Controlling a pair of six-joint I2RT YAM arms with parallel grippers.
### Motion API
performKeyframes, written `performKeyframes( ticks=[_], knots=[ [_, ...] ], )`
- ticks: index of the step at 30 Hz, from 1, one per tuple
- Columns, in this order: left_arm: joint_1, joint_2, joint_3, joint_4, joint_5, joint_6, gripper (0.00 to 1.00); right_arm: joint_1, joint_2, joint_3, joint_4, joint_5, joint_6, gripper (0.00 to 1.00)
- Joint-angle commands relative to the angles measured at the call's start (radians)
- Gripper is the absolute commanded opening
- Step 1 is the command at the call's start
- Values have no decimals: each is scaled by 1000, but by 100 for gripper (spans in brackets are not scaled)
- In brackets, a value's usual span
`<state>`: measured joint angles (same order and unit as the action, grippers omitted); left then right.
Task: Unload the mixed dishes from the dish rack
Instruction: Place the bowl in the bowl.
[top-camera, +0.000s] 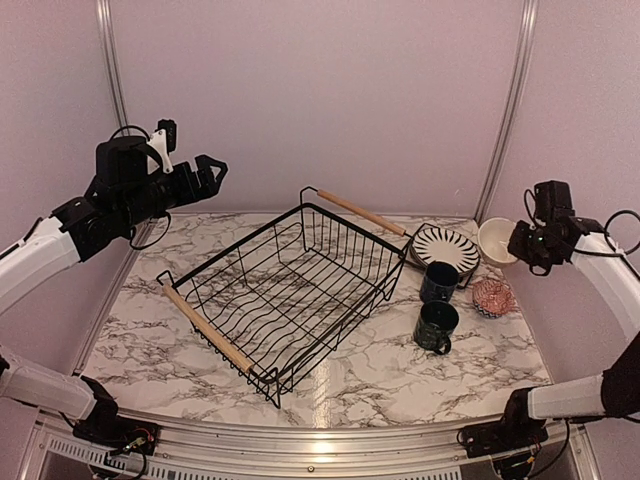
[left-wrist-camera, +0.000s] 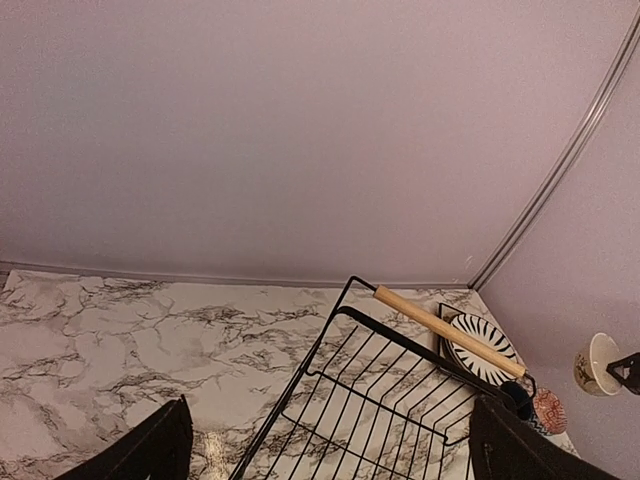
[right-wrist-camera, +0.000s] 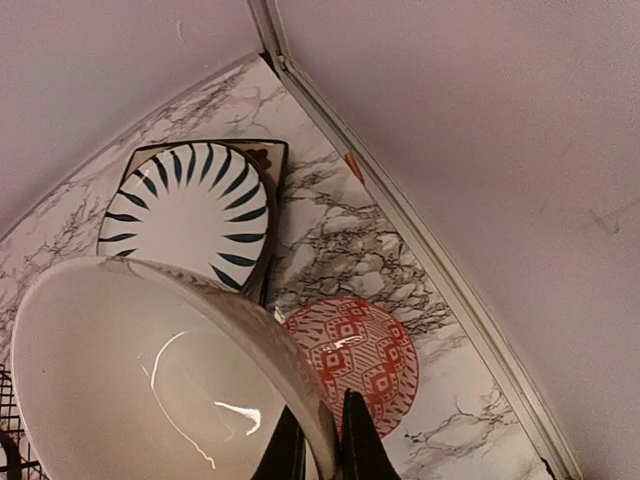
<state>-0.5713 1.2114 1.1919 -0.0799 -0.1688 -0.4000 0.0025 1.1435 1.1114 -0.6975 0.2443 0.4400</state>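
Note:
The black wire dish rack (top-camera: 290, 290) with two wooden handles stands mid-table and holds no dishes. To its right lie stacked plates topped by a striped round plate (top-camera: 446, 247), two navy mugs (top-camera: 439, 281) (top-camera: 437, 326) and a red-patterned bowl (top-camera: 493, 296). My right gripper (top-camera: 520, 243) is shut on the rim of a cream bowl (top-camera: 496, 240), held in the air above the table's far right; in the right wrist view the fingers (right-wrist-camera: 352, 445) pinch the bowl (right-wrist-camera: 140, 380) over the red bowl (right-wrist-camera: 360, 355). My left gripper (top-camera: 212, 172) is open and empty, high at the far left; its view shows the rack (left-wrist-camera: 390, 400).
The lilac back wall and side walls with metal corner posts (top-camera: 505, 110) enclose the marble table (top-camera: 400, 385). A square plate (right-wrist-camera: 268, 165) lies under the striped plate (right-wrist-camera: 190, 210) near the back right corner.

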Motion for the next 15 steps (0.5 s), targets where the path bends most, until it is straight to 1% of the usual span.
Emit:
performKeyframes(
  ticks=[1, 3, 10, 15],
  knots=[
    [2, -13, 21, 3, 15, -4, 99, -197, 27, -88, 106, -213, 20, 0],
    [2, -23, 14, 2, 12, -6, 99, -240, 67, -131, 150, -288, 12, 0],
    [2, -33, 10, -4, 5, -6, 99, -245, 162, -168, 237, -271, 14, 0],
    [2, -32, 15, -9, 5, -3, 99, -245, 216, -154, 238, -215, 3, 0]
  ],
)
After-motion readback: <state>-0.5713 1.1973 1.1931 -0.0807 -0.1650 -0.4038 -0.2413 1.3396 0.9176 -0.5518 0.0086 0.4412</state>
